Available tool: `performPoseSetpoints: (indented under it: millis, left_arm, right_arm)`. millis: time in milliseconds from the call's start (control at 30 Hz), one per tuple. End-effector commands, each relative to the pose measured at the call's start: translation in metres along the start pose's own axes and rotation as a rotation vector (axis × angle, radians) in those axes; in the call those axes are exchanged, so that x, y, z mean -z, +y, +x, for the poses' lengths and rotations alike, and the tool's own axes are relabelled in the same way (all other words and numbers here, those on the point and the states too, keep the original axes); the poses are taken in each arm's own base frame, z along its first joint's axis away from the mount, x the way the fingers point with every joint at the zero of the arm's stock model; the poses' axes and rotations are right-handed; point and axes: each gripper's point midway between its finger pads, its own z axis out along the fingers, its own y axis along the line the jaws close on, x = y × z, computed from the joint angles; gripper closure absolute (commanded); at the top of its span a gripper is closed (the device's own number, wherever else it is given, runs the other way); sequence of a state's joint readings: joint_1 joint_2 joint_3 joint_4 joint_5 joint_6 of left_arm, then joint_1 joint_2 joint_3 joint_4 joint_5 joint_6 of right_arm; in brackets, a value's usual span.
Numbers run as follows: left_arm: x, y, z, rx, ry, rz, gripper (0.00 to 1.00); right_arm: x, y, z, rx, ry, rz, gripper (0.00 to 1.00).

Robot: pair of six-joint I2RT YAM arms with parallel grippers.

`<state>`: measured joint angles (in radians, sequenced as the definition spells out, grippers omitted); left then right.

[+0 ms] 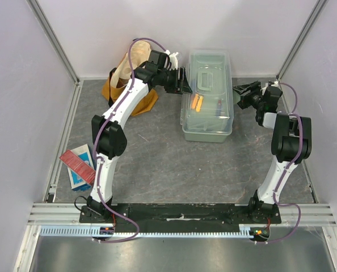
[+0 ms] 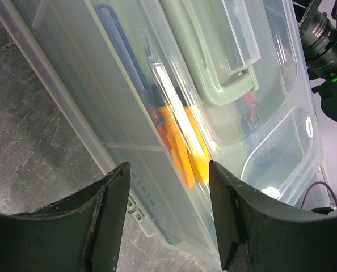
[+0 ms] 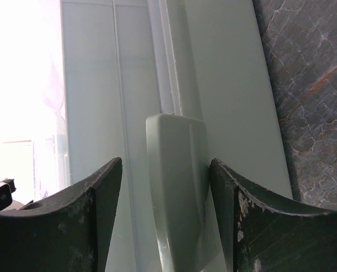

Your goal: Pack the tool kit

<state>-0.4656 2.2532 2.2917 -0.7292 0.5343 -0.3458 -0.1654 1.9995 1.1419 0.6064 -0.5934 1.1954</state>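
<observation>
Toolbox (image 1: 209, 122) sits lid-down at the table's (image 1: 168, 164) back centre. Left pincer (image 1: 182, 84) is spread at its side, right pincer (image 3: 165, 170) spread astride the latch (image 3: 177, 192). If you push unevenly, the box may skid.

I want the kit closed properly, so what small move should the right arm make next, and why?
Probably ease the right gripper forward to press the pale latch against the toolbox. The lid looks down over the yellow-handled tools, the latch sits between that gripper's open fingers, and the left gripper sits open at the opposite side.
</observation>
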Motion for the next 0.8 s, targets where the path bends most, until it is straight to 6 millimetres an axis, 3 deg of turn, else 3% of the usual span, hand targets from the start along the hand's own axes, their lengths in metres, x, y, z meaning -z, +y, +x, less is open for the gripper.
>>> performPoseSetpoints:
  millis: [0,200,400,600,633,767]
  left_arm:
    - [-0.023,0.015,0.03,-0.015,0.088,-0.028,0.37]
    - [-0.024,0.013,0.031,-0.015,0.089,-0.027,0.38]
    - [-0.026,0.017,0.032,-0.013,0.093,-0.032,0.38]
    - [-0.028,0.019,0.033,-0.012,0.096,-0.036,0.38]
    - [-0.028,0.02,0.032,-0.012,0.093,-0.037,0.38]
    - [-0.03,0.02,0.033,-0.014,0.095,-0.041,0.38]
  right_arm:
    - [0.004,0.07,0.071,0.101,0.248,-0.162,0.32]
    - [0.001,0.063,0.073,0.202,0.237,-0.02,0.35]
    - [0.002,0.064,0.078,0.219,0.263,0.005,0.37]
    - [-0.001,0.047,0.093,0.191,0.322,0.032,0.46]
    - [-0.003,0.049,0.108,0.196,0.348,0.026,0.48]
    - [-0.004,0.037,0.111,0.192,0.346,0.061,0.56]
